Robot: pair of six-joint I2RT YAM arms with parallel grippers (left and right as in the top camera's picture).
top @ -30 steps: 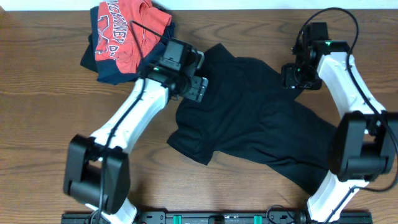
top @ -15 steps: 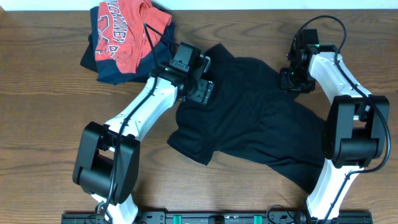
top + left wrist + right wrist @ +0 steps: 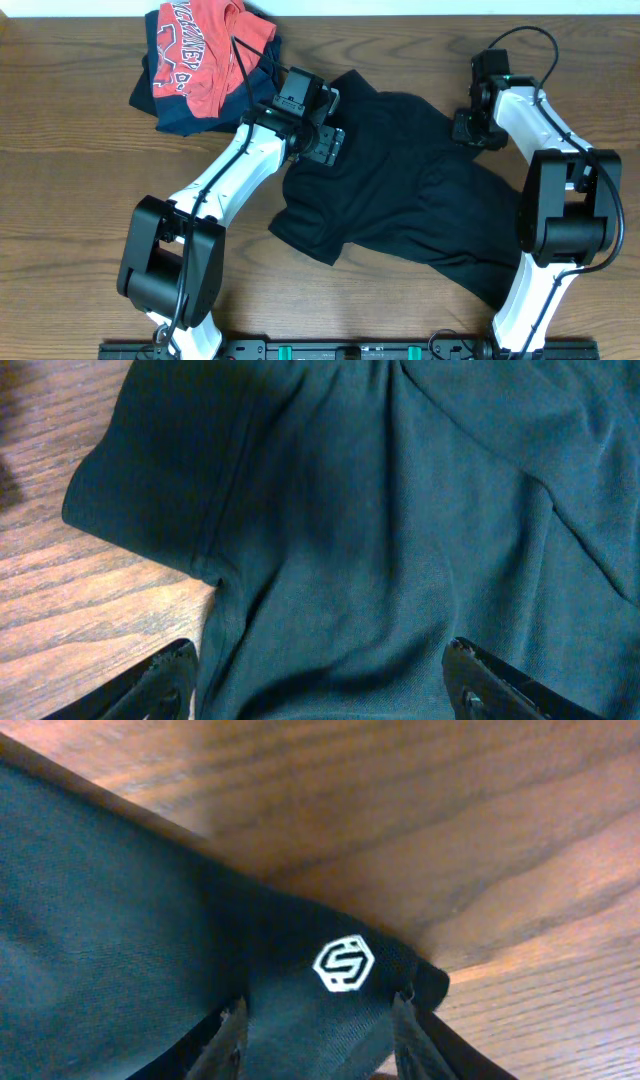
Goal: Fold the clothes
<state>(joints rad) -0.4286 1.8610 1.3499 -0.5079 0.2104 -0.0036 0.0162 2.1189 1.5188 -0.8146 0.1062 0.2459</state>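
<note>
Left end effector (image 3: 320,665) wide open over soft black T-shirt (image 3: 400,510); right end effector (image 3: 320,1040) half-open, straddling its hexagonal white emblem (image 3: 343,963) corner on wood-grain desk (image 3: 450,820).

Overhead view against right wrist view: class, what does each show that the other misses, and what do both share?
Only overhead: the red shirt, the navy garment, and the left pincer over the black T-shirt. Only right wrist: the small white emblem on the T-shirt's corner, between the fingers of the right pincer. Both: the black T-shirt on the wooden table.
</note>
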